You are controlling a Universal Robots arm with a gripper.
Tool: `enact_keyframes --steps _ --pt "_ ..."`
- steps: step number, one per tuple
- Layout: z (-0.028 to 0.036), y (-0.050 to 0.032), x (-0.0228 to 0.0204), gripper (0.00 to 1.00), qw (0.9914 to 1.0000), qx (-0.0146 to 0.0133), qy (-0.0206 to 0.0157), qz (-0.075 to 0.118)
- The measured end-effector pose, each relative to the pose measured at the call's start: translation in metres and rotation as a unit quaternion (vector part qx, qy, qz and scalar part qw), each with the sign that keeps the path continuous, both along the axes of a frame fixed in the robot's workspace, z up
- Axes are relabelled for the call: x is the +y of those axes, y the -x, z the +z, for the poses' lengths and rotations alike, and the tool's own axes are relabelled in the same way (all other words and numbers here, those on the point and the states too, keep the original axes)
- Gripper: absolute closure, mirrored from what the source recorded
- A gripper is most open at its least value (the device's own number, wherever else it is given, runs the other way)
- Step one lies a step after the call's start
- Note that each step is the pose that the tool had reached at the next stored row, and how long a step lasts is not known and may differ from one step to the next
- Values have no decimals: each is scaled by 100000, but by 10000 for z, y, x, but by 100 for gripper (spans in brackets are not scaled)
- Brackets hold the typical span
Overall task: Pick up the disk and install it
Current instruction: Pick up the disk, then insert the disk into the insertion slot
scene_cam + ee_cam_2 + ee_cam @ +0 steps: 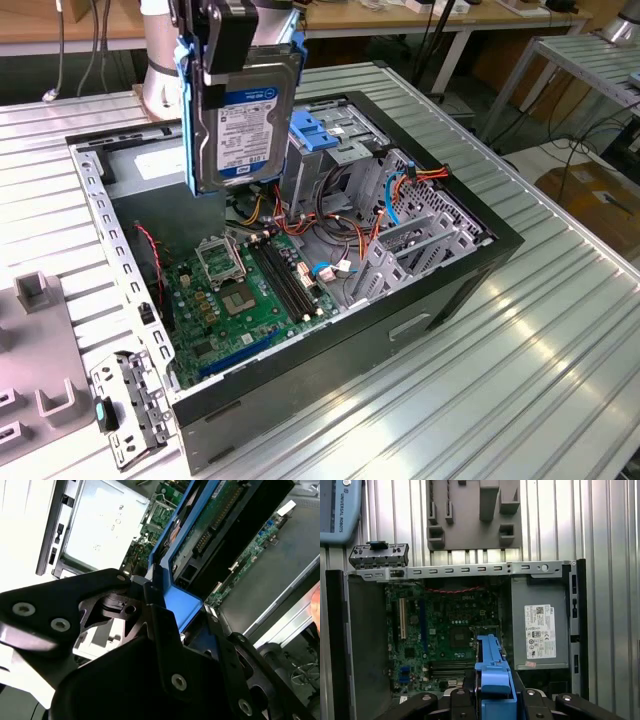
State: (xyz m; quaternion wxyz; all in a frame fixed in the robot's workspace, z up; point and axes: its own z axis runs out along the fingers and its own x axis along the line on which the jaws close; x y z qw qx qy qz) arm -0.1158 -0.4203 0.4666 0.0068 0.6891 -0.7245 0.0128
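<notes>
Grip: the gripper (pixel 228 52) is clamped on the disk (pixel 243 120). In the second wrist view its black fingers (pixel 161 630) press against the disk's flat faces.
Hold: the disk hangs on edge, label facing the exterior view, gripped at its upper end. This probably leaves the lower end free and puts the pads on the label and circuit board faces.
Where the disk is: in the air over the open computer case (pixel 455 285), above the motherboard (pixel 250 290) and just beside the drive cage (pixel 345 150). It touches nothing but the gripper.
Progress: pick-up looks done; the disk is not seated in any bay.
Doubt: the exact contact points on the faces are hidden behind the gripper body, so how deep the grasp sits is unclear.
Around: the blue latch (pixel 318 130) tops the cage. The grey power supply box (pixel 540 630) sits at one end of the case, and a grey fixture plate (pixel 40 390) lies on the ribbed table (pixel 530 390).
In the way: orange and red cables (pixel 345 225) run loose between cage and motherboard, close under the disk's lower edge.
</notes>
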Motion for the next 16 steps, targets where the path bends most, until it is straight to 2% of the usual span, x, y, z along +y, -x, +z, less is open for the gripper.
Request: enact_keyframes --steps 9,16 --pt "-38 -242 -4 63 100000 -7 238 -25" --pt "-39 -247 -4 63 100000 -3 260 -26"
